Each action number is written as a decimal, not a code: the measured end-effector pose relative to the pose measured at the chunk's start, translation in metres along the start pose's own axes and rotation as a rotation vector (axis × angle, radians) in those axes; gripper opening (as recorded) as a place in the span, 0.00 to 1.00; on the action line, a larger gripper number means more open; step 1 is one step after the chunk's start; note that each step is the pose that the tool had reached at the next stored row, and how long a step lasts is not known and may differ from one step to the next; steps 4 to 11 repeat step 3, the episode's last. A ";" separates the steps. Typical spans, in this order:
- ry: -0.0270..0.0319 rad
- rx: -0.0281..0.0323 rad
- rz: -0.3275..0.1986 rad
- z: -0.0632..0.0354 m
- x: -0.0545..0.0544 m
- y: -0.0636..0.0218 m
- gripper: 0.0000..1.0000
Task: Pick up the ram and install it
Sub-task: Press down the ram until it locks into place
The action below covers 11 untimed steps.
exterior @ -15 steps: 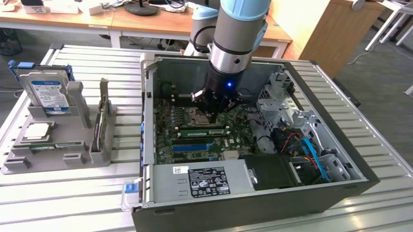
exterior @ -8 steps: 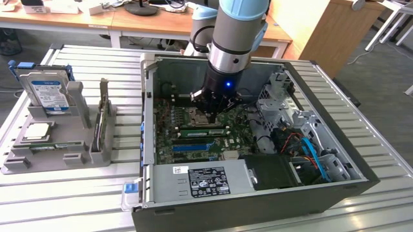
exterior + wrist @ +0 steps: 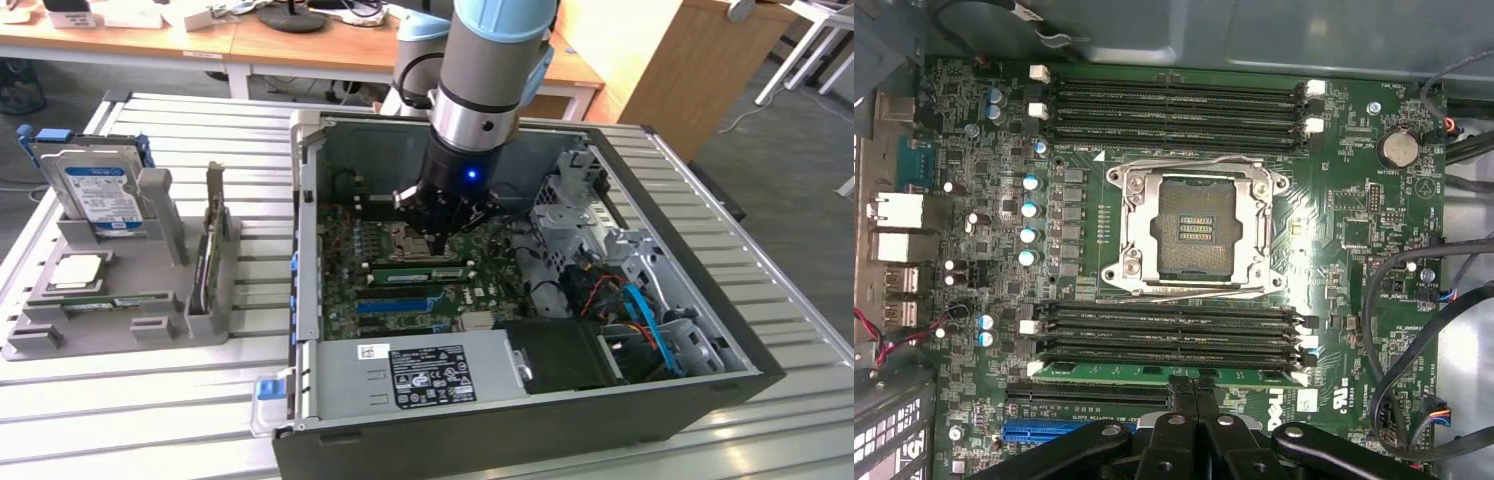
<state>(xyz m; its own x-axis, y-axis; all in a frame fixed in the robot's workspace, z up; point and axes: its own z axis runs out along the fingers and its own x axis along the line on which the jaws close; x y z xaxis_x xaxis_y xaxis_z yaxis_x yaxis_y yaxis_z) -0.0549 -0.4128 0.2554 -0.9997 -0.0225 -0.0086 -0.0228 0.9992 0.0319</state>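
Observation:
The ram (image 3: 1114,371), a long thin green stick, stands on edge in the motherboard slot nearest my gripper, just beside the CPU socket (image 3: 1197,228). In the exterior view the ram (image 3: 424,270) lies across the board inside the open computer case. My gripper (image 3: 1197,384) is shut, its two black fingers pressed together with nothing between them. Their tips sit right over the middle of the ram's upper edge; I cannot tell whether they touch it. From outside, my gripper (image 3: 438,245) points straight down into the case.
The case walls (image 3: 304,250) surround the arm. A power supply (image 3: 414,375) and cables (image 3: 641,310) fill the near side. A grey holder (image 3: 134,325) at the exterior view's left carries a hard drive (image 3: 100,190), a CPU (image 3: 78,270) and a thin upright stick (image 3: 207,262).

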 end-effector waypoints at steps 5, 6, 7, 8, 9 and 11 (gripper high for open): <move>0.0000 0.0000 0.000 0.0000 0.000 0.0000 0.11; 0.0000 0.0000 0.000 0.0000 0.000 0.0000 0.11; 0.0000 0.0000 0.000 0.0000 0.000 0.0000 0.11; 0.0000 0.0000 0.000 0.0000 0.000 0.0000 0.11; 0.0000 0.0000 0.000 0.0000 0.000 0.0000 0.11; 0.0000 0.0000 0.000 0.0000 0.000 0.0000 0.11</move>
